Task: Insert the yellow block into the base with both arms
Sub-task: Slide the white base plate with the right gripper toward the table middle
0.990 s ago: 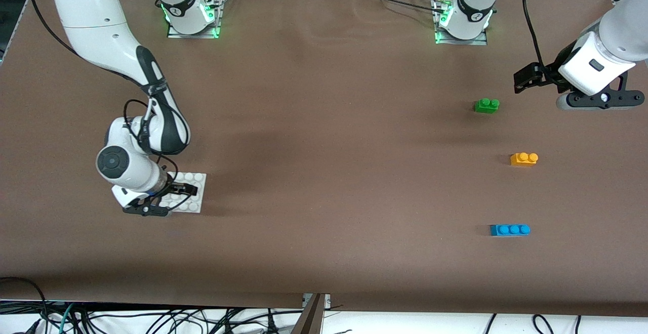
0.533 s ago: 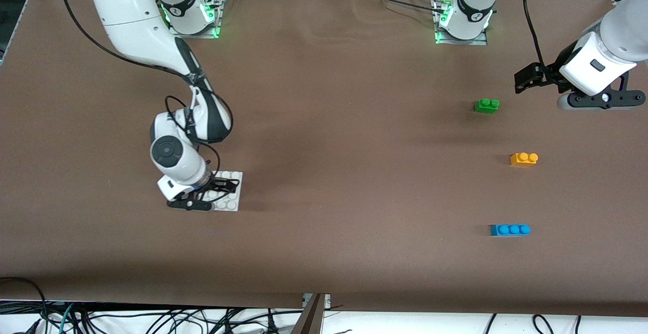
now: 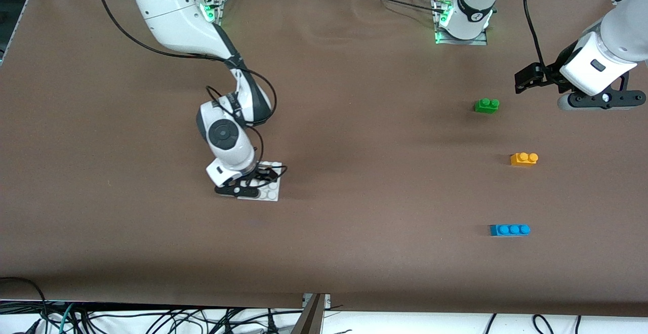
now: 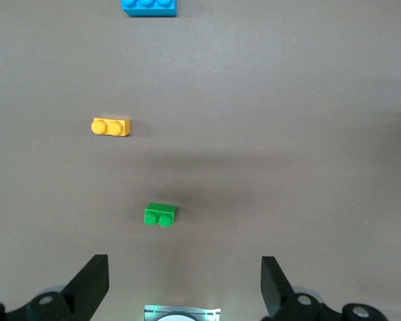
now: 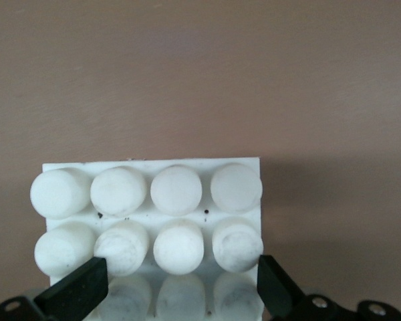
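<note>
The white studded base (image 3: 270, 190) (image 5: 177, 190) is being pushed by my open right gripper (image 3: 256, 179) (image 5: 180, 279) along the middle of the table. The yellow block (image 3: 524, 159) (image 4: 111, 126) lies by itself on the brown table toward the left arm's end. My left gripper (image 3: 529, 78) (image 4: 182, 287) hangs open and empty above the table, beside the green brick, well apart from the yellow block.
A green two-stud brick (image 3: 487, 105) (image 4: 160, 215) lies farther from the front camera than the yellow block. A blue three-stud brick (image 3: 510, 230) (image 4: 149, 6) lies nearer to it. Both arm bases (image 3: 461, 17) stand along the table's edge.
My right gripper has pushed the base from near the right arm's end toward the table's middle. The left arm and the bricks have not moved.
</note>
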Available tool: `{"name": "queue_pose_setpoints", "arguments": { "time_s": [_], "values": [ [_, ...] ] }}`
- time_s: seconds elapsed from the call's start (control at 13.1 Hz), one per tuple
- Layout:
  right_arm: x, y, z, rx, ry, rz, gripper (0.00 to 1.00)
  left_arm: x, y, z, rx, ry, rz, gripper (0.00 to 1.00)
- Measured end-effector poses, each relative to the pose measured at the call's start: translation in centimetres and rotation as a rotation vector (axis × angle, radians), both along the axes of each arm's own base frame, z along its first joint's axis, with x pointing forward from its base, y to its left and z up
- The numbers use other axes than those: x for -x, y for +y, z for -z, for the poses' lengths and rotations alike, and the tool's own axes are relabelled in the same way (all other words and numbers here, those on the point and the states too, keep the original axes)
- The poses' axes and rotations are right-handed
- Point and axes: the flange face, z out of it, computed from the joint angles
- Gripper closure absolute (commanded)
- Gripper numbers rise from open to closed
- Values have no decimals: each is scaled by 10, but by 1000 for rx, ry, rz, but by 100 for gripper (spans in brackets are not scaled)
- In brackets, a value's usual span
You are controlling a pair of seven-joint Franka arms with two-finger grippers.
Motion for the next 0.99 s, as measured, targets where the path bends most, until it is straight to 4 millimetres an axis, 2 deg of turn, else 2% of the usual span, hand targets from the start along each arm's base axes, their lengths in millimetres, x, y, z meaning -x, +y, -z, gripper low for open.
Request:
{"name": "queue_pose_setpoints", "arguments": {
  "time_s": [0.3, 0.46, 0.53, 0.99],
  "values": [
    [19, 60, 1, -24, -22, 15, 0, 0, 0, 0, 0, 0, 0, 0],
    [29, 86, 10, -40, -22, 28, 0, 0, 1, 0, 0, 0, -1, 0],
    [35, 98, 20, -47, -20, 32, 0, 0, 1, 0, 0, 0, -2, 0],
    [57, 155, 20, -95, -43, 28, 0, 0, 2, 0, 0, 0, -3, 0]
  ]
}}
